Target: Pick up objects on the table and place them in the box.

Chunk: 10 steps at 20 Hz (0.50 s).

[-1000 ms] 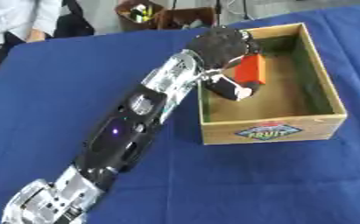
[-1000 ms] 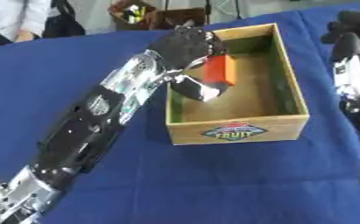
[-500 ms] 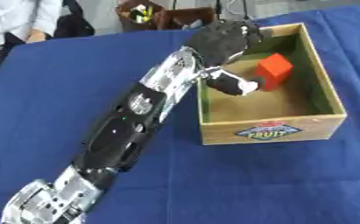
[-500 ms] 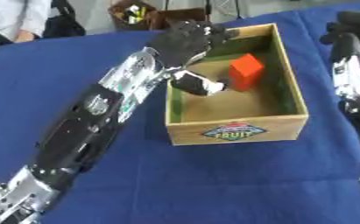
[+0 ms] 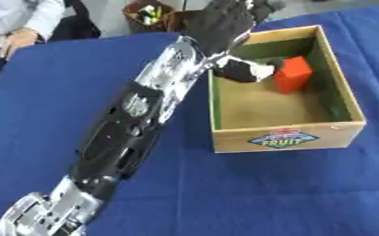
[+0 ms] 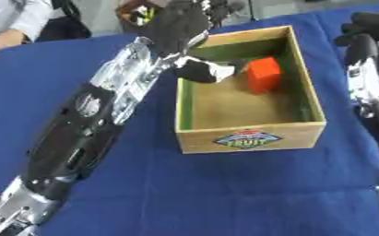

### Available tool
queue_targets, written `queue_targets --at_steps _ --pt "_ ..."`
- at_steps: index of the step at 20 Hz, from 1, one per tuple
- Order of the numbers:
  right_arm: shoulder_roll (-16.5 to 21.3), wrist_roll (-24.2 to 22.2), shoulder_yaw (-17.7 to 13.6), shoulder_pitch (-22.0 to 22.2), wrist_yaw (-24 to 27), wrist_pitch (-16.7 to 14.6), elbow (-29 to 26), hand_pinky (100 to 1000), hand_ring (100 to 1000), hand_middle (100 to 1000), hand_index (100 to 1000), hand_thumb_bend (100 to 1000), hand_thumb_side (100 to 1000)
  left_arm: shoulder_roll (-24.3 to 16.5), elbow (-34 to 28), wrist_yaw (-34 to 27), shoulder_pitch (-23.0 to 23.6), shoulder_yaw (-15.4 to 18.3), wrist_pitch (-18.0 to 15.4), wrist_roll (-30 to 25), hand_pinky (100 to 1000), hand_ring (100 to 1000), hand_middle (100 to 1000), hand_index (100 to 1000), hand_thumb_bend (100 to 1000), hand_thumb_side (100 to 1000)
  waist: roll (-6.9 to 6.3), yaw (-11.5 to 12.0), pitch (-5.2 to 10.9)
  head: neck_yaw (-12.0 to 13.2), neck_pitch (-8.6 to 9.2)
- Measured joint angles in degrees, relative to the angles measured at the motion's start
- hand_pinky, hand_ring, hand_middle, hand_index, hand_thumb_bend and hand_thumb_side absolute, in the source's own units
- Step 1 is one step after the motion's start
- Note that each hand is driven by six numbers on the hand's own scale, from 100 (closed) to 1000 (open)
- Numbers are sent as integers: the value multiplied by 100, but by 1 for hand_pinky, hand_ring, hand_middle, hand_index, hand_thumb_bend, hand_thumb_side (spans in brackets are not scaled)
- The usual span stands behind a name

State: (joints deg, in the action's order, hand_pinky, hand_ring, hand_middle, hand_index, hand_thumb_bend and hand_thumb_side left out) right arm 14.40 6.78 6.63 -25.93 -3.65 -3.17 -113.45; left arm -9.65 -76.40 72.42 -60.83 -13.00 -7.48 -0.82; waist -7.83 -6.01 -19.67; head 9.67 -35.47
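Partly hidden: red block (image 5: pixel 293 74) in box (image 5: pixel 285 137).

Open-topped wooden box (image 5: pixel 287 138), floor mostly bare toward the near wall. Far left corner blocked by the left robot hand (image 5: pixel 224 20) over the rim, thumb beside the red block (image 5: pixel 293 74). Wide blue desk (image 5: pixel 39 106) free on the left; right robot hand (image 6: pixel 362 34) crowding the right edge.
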Motion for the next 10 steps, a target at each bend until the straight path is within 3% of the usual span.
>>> queue_targets --at_steps 2,10 --pt "0 24 -25 19 0 -3 0 977 850 598 796 100 515 -67 -277 -176 92 169 119 147 458 598 586 903 175 795 24 33 18 -42 -21" --pt "0 110 -73 22 -8 -11 0 975 849 600 796 100 517 -410 -1394 -864 712 607 709 816 406 546 535 877 136 810 110 148 28 -191 -24"
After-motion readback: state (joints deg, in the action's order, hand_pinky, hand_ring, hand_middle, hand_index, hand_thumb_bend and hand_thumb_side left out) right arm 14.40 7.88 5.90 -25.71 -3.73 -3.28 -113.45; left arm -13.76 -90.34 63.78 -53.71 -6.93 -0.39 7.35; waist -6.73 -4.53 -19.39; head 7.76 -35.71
